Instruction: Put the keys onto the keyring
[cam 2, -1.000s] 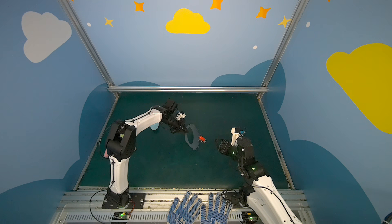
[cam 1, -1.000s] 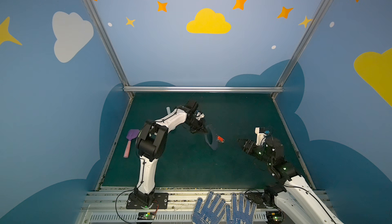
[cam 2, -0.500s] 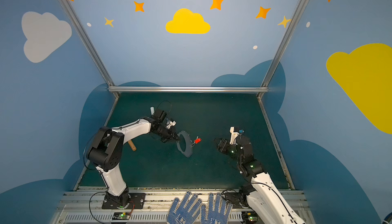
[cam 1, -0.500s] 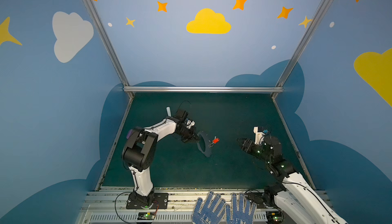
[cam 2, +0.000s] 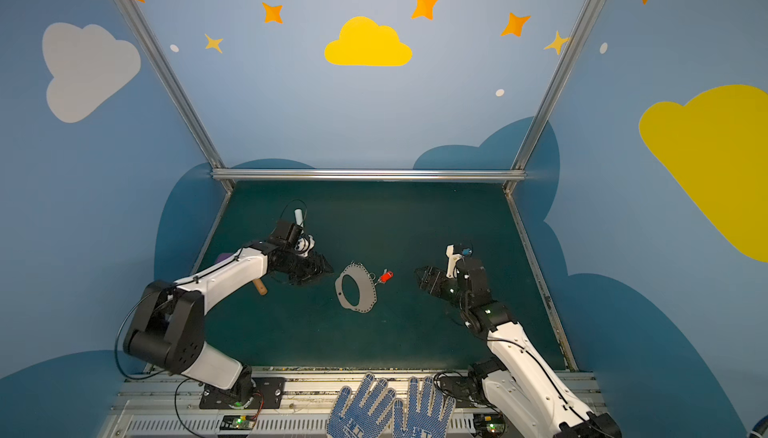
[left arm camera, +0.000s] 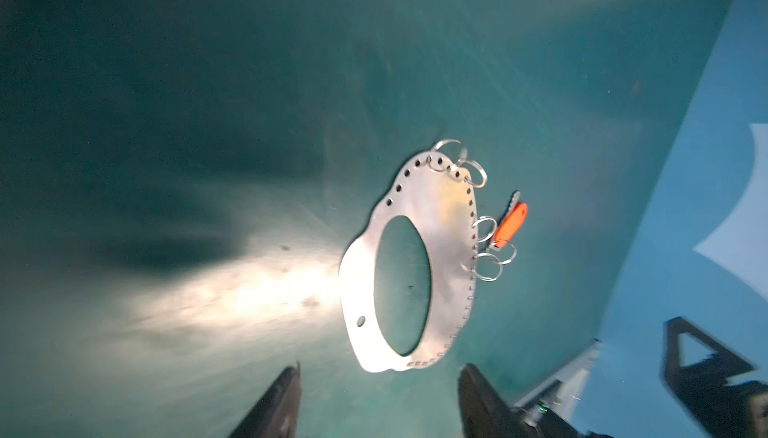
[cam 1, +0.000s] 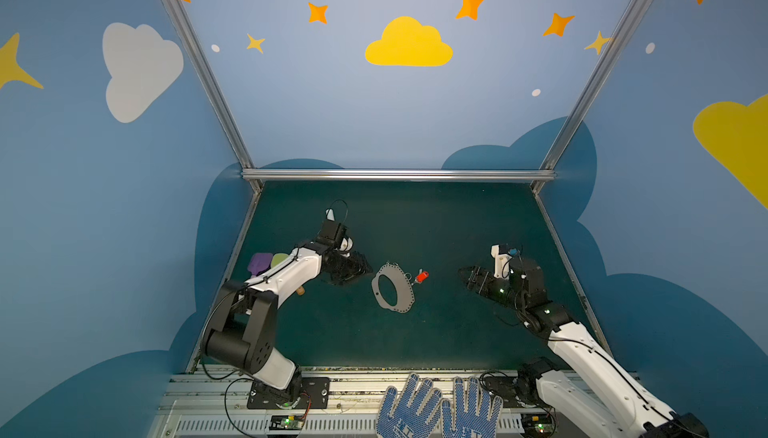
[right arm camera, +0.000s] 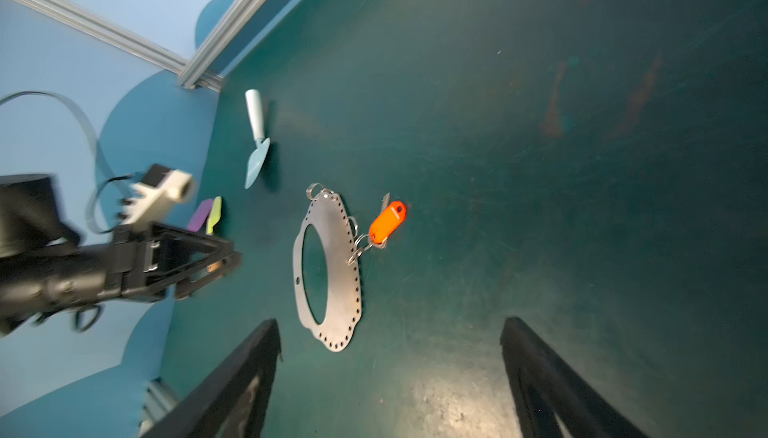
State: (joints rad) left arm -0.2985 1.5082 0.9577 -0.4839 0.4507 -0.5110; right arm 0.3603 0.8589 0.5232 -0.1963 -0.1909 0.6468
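Noted keyring (cam 1: pixel 392 292) flat on desk (cam 1: pixel 415 216); key (cam 1: pixel 421 276) just beside its rim, seemingly linked through wire rings (right arm camera: pixel 357 251). Judged laid there since threading looks done, nothing gripping it. Found left jaws wide, empty, near plate; right jaws wide, empty, well apart. Logged left arm (cam 1: pixel 286 276) and right arm (cam 1: pixel 577 342) reaching low, inward.

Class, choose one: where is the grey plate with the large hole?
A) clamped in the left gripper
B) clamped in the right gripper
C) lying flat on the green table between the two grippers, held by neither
C: the keyring lies flat on the table, with the left gripper and right gripper both open and clear of it.
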